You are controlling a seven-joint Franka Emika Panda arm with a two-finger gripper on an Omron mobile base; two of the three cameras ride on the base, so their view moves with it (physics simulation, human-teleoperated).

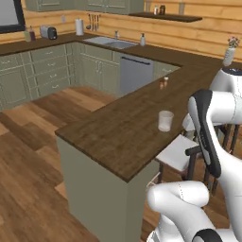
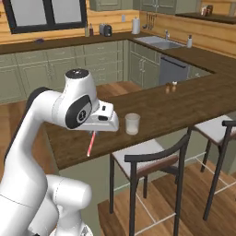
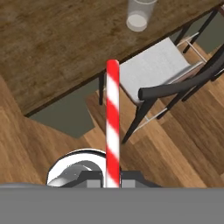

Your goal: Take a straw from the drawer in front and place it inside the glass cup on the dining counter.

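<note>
From the left base camera, the white arm rises at the lower right, its elbow bent and its upper link folded back toward the camera; the hand itself is hidden behind that link. The glass cup (image 1: 165, 121) stands upright on the dark wood worktop (image 1: 118, 127), near its right edge, just left of the arm's link.

From the right base camera, the arm arches up from the lower left, with the wrist turned so the hand points downward over the near edge of the worktop (image 2: 184, 103). The gripper (image 2: 94, 132) is closed on the straw (image 2: 91, 144), which hangs below it, slanting slightly down and to the left. The glass cup (image 2: 132, 123) sits to the right of the gripper, near but apart from it. A dark chair (image 2: 152, 159) stands below and to the right.

In the hand camera, the gripper (image 3: 112, 181) pinches the red-and-white striped straw (image 3: 112, 122), which runs straight ahead. The glass cup (image 3: 139, 15) lies beyond the straw's tip, a little to the right, on the worktop (image 3: 57, 48). The chair's pale seat (image 3: 153, 68) lies right of the straw.
</note>
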